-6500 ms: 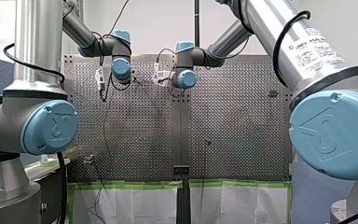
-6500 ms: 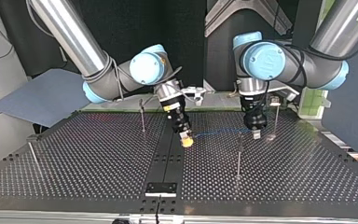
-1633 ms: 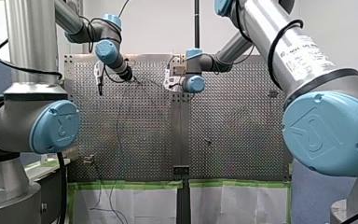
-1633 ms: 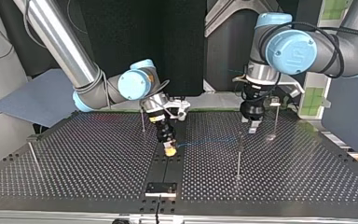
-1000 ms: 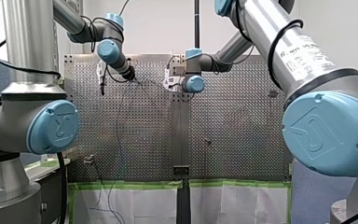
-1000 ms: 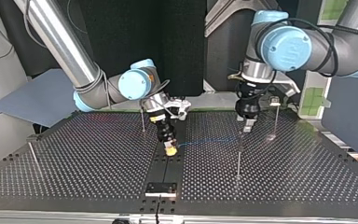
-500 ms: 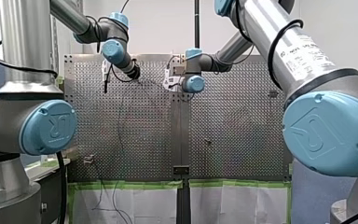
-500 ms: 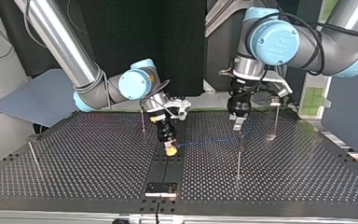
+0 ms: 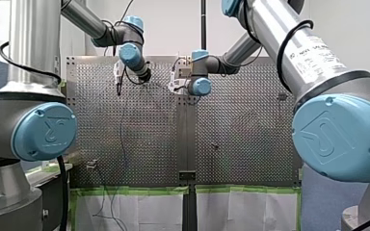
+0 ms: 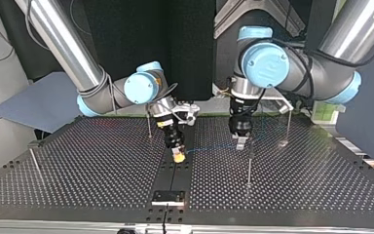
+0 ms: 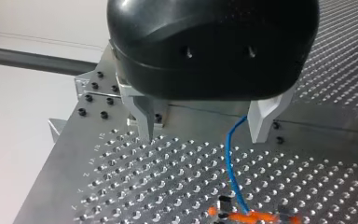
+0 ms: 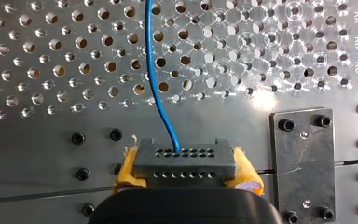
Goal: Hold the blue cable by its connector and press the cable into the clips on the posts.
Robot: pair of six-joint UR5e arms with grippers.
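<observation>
The thin blue cable (image 10: 209, 147) runs just above the perforated table (image 10: 87, 165), from my right gripper (image 10: 177, 155) toward the post (image 10: 249, 163) at the top view's right. My right gripper (image 12: 184, 164) is shut on the black connector (image 12: 184, 156), its yellow pads (image 12: 128, 169) on either side; the cable (image 12: 156, 79) leads away ahead of it. My left gripper (image 10: 241, 141) hangs over the cable next to that post. Its fingers (image 11: 142, 116) stand open, and the cable (image 11: 230, 168) passes between them, close to one finger, untouched.
Thin clip posts stand at the top view's left (image 10: 148, 124), far left (image 10: 33, 163) and right rear (image 10: 288, 126). A small dark plate (image 10: 168, 197) is bolted at the near edge of the table's middle seam. A grey panel (image 10: 44, 102) lies off the table's left.
My left arm has swung toward the table's middle, leftward in the top view, and its gripper has come down beside the post over the cable. My right gripper has stayed put with the connector.
</observation>
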